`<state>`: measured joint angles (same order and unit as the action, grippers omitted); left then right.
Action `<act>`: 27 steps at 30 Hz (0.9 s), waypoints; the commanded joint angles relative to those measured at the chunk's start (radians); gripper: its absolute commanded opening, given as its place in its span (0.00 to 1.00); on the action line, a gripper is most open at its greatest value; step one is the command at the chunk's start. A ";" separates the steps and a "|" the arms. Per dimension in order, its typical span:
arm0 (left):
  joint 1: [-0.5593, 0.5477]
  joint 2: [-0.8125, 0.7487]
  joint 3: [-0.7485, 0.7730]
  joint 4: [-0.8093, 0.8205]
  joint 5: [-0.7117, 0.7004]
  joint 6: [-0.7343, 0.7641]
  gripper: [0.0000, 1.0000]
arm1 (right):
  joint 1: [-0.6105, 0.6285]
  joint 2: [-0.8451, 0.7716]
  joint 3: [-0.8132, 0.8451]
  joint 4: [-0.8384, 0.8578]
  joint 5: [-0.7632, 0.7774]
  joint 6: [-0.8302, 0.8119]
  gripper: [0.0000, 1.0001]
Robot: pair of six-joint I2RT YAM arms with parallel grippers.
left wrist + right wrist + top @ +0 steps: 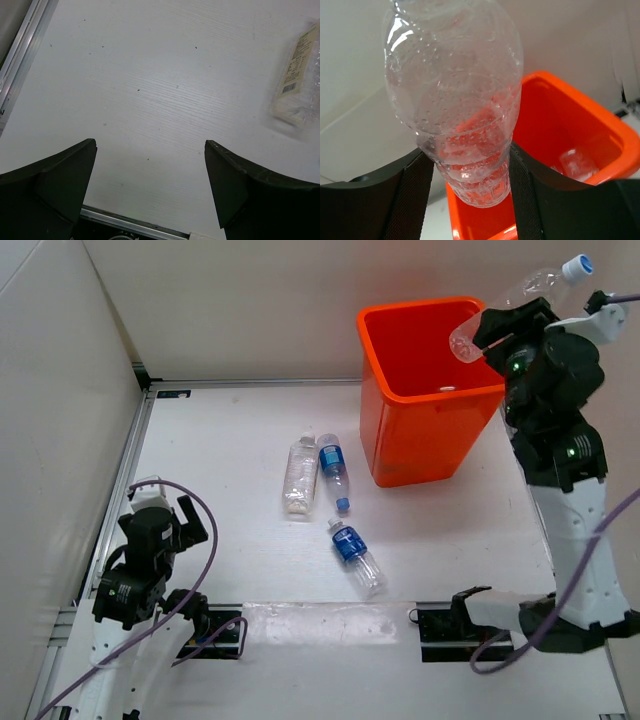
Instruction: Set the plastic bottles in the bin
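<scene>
My right gripper [488, 337] is shut on a clear unlabelled bottle [520, 302] and holds it tilted over the right rim of the orange bin [400, 440]. In the right wrist view the bottle [460, 110] sits between both pads above the bin [580, 125], where another clear bottle [575, 162] lies inside. Three bottles lie on the table left of the bin: a white-labelled one [299, 476], a blue-labelled one [334, 471] and another blue-labelled one [356, 556]. My left gripper [170, 520] is open and empty at the near left; its view shows the white-labelled bottle [297, 80].
White walls stand at the left and back of the table. A metal rail [20, 45] runs along the table's left edge. The arm bases [450, 625] sit at the near edge.
</scene>
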<state>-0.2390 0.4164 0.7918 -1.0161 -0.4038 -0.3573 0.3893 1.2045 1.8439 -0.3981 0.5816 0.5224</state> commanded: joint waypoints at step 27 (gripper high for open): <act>-0.005 0.059 0.012 0.048 0.156 0.040 0.99 | -0.255 -0.071 -0.115 -0.045 -0.506 0.056 0.90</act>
<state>-0.2390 0.4507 0.7918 -1.0054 -0.3565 -0.3435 0.0910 1.1805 1.7657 -0.4969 0.0467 0.6399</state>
